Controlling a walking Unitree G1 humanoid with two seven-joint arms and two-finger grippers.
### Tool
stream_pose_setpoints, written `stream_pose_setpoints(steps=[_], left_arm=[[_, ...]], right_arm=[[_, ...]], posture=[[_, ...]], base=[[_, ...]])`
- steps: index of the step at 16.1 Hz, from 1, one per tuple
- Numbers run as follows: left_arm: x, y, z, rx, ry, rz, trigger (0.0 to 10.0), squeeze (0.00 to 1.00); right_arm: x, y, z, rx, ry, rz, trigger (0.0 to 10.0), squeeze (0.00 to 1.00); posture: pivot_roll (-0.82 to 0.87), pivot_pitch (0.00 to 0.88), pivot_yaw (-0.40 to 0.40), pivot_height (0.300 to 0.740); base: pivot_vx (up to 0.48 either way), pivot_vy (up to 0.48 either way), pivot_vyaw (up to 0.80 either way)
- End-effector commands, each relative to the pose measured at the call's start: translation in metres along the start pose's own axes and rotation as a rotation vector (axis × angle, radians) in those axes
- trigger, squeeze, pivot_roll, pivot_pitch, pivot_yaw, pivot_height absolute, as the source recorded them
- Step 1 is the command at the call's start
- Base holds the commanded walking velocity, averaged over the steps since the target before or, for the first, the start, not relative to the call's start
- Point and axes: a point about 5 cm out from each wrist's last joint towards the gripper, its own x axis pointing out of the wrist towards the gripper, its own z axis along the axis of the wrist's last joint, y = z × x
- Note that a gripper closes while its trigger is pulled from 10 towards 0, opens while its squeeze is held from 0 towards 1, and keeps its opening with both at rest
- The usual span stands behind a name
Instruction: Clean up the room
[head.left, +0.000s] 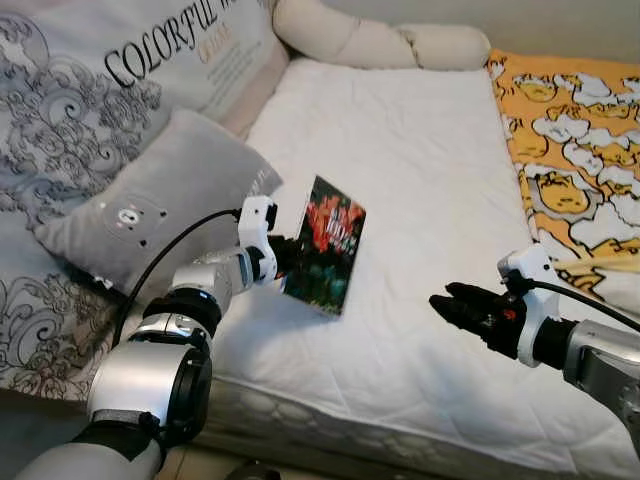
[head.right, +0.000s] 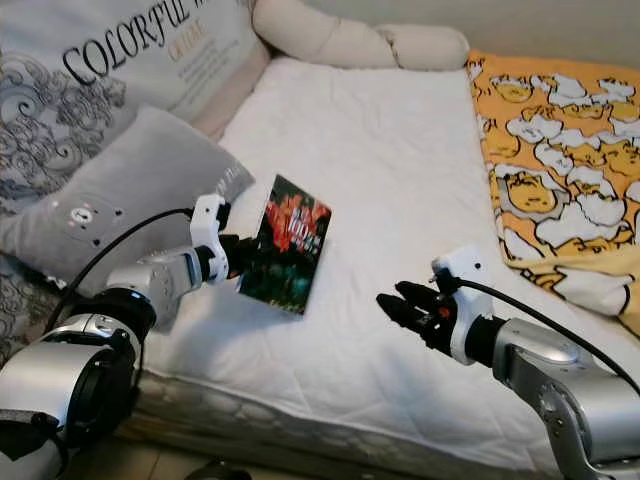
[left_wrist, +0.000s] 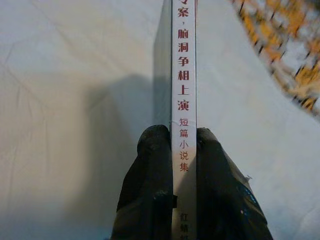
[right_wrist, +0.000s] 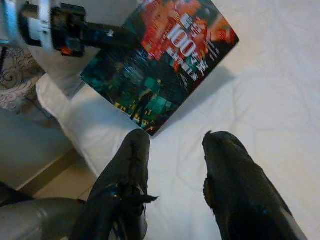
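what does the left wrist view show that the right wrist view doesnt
Left wrist view alone: the book's white spine with red printed characters, pinched between the left gripper's two black fingers, and an edge of the orange blanket.

Right wrist view alone: the book's dark cover with "100" on it, the right gripper's open fingers short of it, and floor beside the bed.

Both: the book, held above the white mattress.
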Motion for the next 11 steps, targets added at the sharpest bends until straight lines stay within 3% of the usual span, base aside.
stream_pose_setpoints(steps=[1,2,4,6,7,8,9,11], left_arm=[[0.002,-0.001,0.002,0.076,0.010,0.025,10.0,0.00],[0.002,0.000,0.000,0.093,0.020,0.040,10.0,0.00],[0.000,0.009,-0.005,0.240,0.070,0.158,10.0,0.00],[-0.002,0.014,-0.001,0.304,0.061,0.218,10.0,0.00],[-0.004,0.016,0.002,0.312,0.058,0.244,10.0,0.39],[-0.004,0.017,0.003,0.323,0.056,0.259,10.0,0.39],[-0.005,0.018,0.003,0.335,0.060,0.275,10.0,1.00],[-0.007,0.022,0.001,0.355,0.082,0.306,10.0,1.00]], right_arm=[[-0.008,0.004,0.005,-0.004,-0.004,-0.008,10.0,0.00],[-0.009,0.006,0.006,-0.005,0.000,-0.009,10.0,0.00],[-0.017,0.017,0.003,0.009,0.019,0.000,10.0,0.00],[-0.021,0.022,0.002,0.018,0.030,-0.003,10.0,0.00],[-0.021,0.025,0.002,0.020,0.036,0.000,10.0,0.00],[-0.021,0.027,0.001,0.023,0.038,0.003,10.0,0.00],[-0.020,0.031,0.001,0.022,0.045,0.012,10.0,0.00],[-0.019,0.034,0.001,0.007,0.054,0.019,10.0,0.00]], posture=[[-0.32,0.130,0.007,0.740],[-0.32,0.130,0.007,0.740],[-0.34,0.142,0.006,0.740],[-0.36,0.147,0.003,0.740],[-0.36,0.151,0.002,0.740],[-0.36,0.150,0.001,0.740],[-0.36,0.149,0.000,0.740],[-0.36,0.145,-0.004,0.740]], base=[[0.000,0.000,0.00],[0.000,0.000,0.00],[0.000,0.000,0.00],[0.000,0.000,0.00],[0.000,0.000,0.00],[0.000,0.000,0.00],[0.000,0.000,0.00],[0.000,0.000,0.00]])
